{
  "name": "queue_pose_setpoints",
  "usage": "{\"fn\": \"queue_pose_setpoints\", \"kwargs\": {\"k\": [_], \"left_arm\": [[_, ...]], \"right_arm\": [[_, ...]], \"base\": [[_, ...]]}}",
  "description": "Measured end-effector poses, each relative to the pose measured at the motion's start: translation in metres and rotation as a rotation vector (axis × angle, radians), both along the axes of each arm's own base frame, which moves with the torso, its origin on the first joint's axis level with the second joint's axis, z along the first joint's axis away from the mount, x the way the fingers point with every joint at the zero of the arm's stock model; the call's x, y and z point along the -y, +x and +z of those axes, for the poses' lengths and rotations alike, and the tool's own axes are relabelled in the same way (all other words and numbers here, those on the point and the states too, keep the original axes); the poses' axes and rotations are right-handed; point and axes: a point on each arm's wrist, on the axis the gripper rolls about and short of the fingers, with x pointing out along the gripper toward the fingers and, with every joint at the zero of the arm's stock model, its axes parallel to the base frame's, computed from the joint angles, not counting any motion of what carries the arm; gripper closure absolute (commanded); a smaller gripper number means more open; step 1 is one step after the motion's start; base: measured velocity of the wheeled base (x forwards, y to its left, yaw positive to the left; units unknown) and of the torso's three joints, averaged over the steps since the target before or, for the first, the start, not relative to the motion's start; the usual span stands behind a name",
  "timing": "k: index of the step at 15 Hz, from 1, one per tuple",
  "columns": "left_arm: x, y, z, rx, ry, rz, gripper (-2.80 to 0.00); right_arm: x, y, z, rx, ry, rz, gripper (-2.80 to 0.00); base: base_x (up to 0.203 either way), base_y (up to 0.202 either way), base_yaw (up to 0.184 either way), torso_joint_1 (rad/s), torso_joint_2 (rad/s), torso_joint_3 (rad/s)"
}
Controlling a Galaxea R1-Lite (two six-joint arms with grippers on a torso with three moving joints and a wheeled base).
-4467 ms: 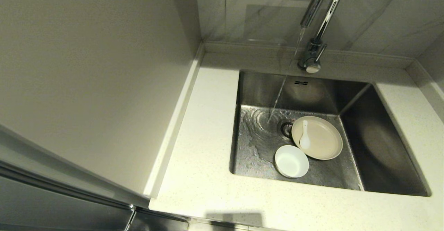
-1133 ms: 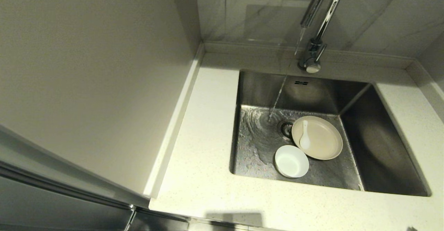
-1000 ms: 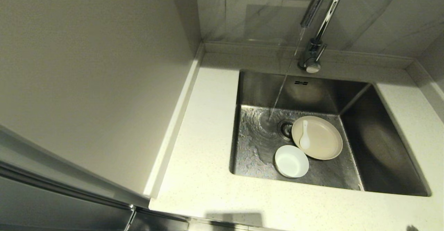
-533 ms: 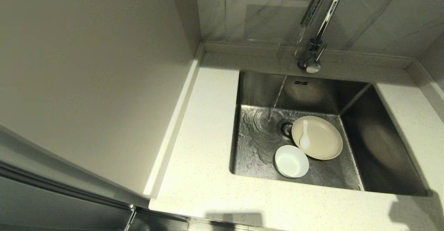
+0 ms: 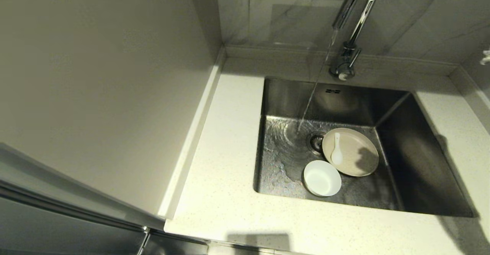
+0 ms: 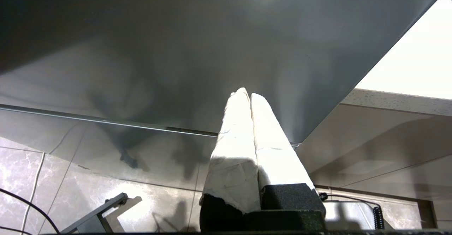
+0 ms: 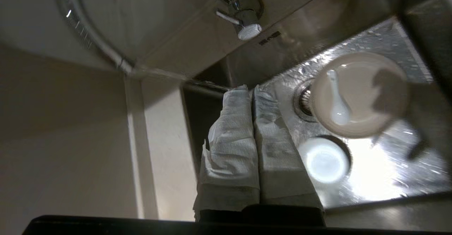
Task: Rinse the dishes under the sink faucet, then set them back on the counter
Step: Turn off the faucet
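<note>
Fingers pressed together and empty, the right gripper [image 7: 251, 90] hangs above the square stainless-steel sink [image 5: 421, 159]; the left gripper [image 6: 247, 95], also clenched on nothing, sits parked low, away from the worktop [image 5: 226, 170]. Water runs from the tall chrome gooseneck faucet [image 5: 354, 21] beside the drain. The cream round plate [image 5: 358, 163] carrying the small white soup spoon [image 5: 337, 154], and the white round bowl [image 5: 322, 178], lie on the basin floor, outside the stream. By my reckoning nothing is rinsed or returned yet.

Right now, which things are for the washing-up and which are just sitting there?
For the job:
plate, spoon lying on it
bowl
sink
faucet, water running
counter
right gripper, above the sink

Just there:
marble wall
left gripper, parked off to the side of the counter
</note>
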Motion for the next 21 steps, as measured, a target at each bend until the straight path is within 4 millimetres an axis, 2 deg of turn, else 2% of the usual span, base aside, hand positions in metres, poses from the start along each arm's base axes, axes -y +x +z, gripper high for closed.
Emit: {"fn": "queue_pose_setpoints", "kwargs": {"k": [2, 5, 8, 11, 17, 21], "left_arm": [[0.0, 0.0, 0.0, 0.0, 0.0, 0.0, 0.0], [0.0, 0.0, 0.0, 0.0, 0.0, 0.0, 0.0], [0.0, 0.0, 0.0, 0.0, 0.0, 0.0, 0.0], [0.0, 0.0, 0.0, 0.0, 0.0, 0.0, 0.0], [0.0, 0.0, 0.0, 0.0, 0.0, 0.0, 0.0], [0.0, 0.0, 0.0, 0.0, 0.0, 0.0, 0.0]], "right_arm": [[0.006, 0.037, -0.005, -0.026, 0.044, 0.038, 0.0], [0.017, 0.079, -0.012, -0.065, 0.085, 0.17, 0.0], [0.031, 0.113, -0.012, -0.07, 0.131, 0.298, 0.0], [0.039, 0.143, -0.023, -0.091, 0.133, 0.33, 0.0], [0.041, 0.176, -0.057, -0.146, -0.022, 0.381, 0.0], [0.025, 0.195, -0.061, -0.048, -0.101, 0.434, 0.0]], "base": [[0.0, 0.0, 0.0, 0.0, 0.0, 0.0], [0.0, 0.0, 0.0, 0.0, 0.0, 0.0], [0.0, 0.0, 0.0, 0.0, 0.0, 0.0], [0.0, 0.0, 0.0, 0.0, 0.0, 0.0], [0.0, 0.0, 0.0, 0.0, 0.0, 0.0], [0.0, 0.0, 0.0, 0.0, 0.0, 0.0]]}}
